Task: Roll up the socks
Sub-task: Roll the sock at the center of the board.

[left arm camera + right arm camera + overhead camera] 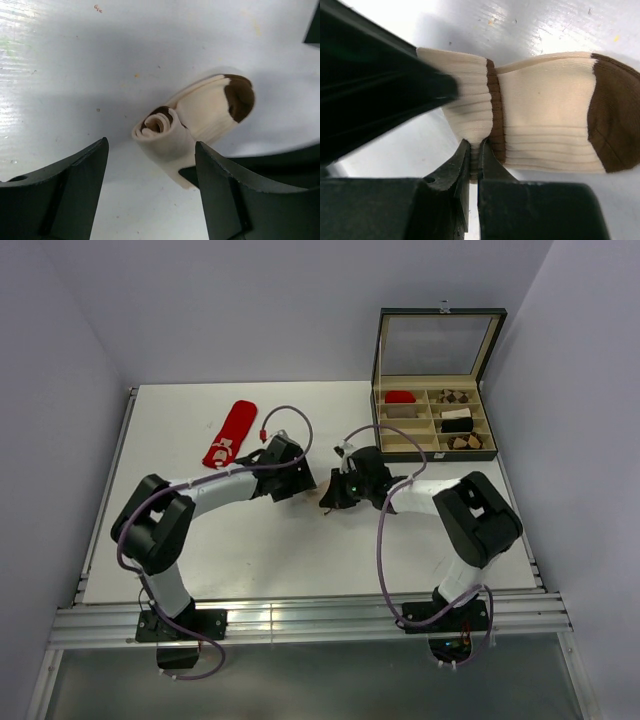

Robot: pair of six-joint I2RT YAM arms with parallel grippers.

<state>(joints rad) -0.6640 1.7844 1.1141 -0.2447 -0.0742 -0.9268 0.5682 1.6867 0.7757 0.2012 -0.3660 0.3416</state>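
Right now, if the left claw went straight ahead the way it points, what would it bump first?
Probably the half-rolled cream fabric sock with brown patches: it lies just ahead of the open left claw, though depth is hard to judge.

Count of items in view.
- Table (pixel 300 560): 1.
- Socks outside the box: 2, namely one red sock (pixel 230 433) and one cream sock (pixel 200 120).
- Divided box (pixel 436 454): 1.
- In its compartments: brown-patterned bundles (pixel 457 397): 2; black-and-white bundle (pixel 456 421): 1; red item (pixel 400 397): 1.
- Arms: 2, left arm (pixel 215 492) and right arm (pixel 425 490).
- Hands: 2, left hand (pixel 151 146) and right hand (pixel 474 147).
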